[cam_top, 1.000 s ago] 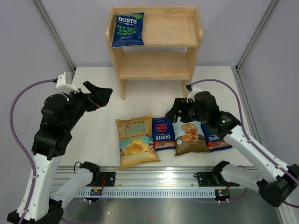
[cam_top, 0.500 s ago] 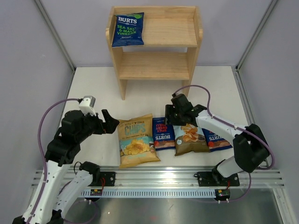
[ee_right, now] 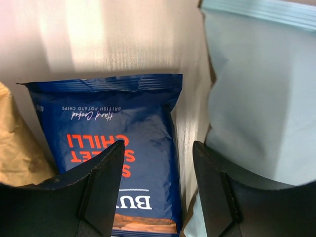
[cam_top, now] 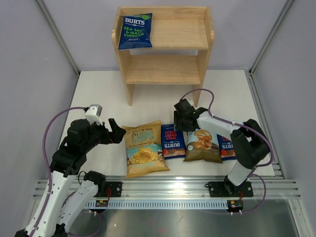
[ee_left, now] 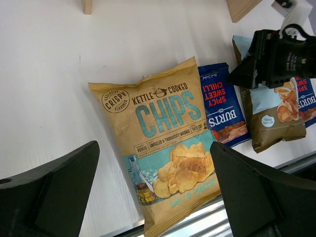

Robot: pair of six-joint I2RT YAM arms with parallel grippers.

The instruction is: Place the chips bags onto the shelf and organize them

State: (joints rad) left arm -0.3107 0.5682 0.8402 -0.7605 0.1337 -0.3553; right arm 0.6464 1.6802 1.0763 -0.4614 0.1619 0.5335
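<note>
One dark-blue Burts bag [cam_top: 135,31] stands on the top tier of the light-wood shelf [cam_top: 182,69]. On the table lie the tan Chips bag [cam_top: 143,148] [ee_left: 165,138], a dark-blue Burts chilli bag [cam_top: 172,141] [ee_right: 121,148] [ee_left: 224,106], the light-blue and brown bag [cam_top: 201,145] [ee_right: 261,103] and another Burts bag [cam_top: 227,147], partly hidden by my right arm. My left gripper [cam_top: 117,132] [ee_left: 153,197] is open, raised at the Chips bag's left edge. My right gripper [cam_top: 180,121] [ee_right: 158,182] is open over the gap between the chilli bag and the light-blue bag.
A metal rail [cam_top: 168,190] runs along the table's near edge. Grey walls with slanted posts enclose the white table [cam_top: 98,94] on both sides. The shelf's lower tier holds nothing.
My left arm came down from high on the left to just left of the Chips bag. My right gripper moved lower onto the chilli bag's top end.
</note>
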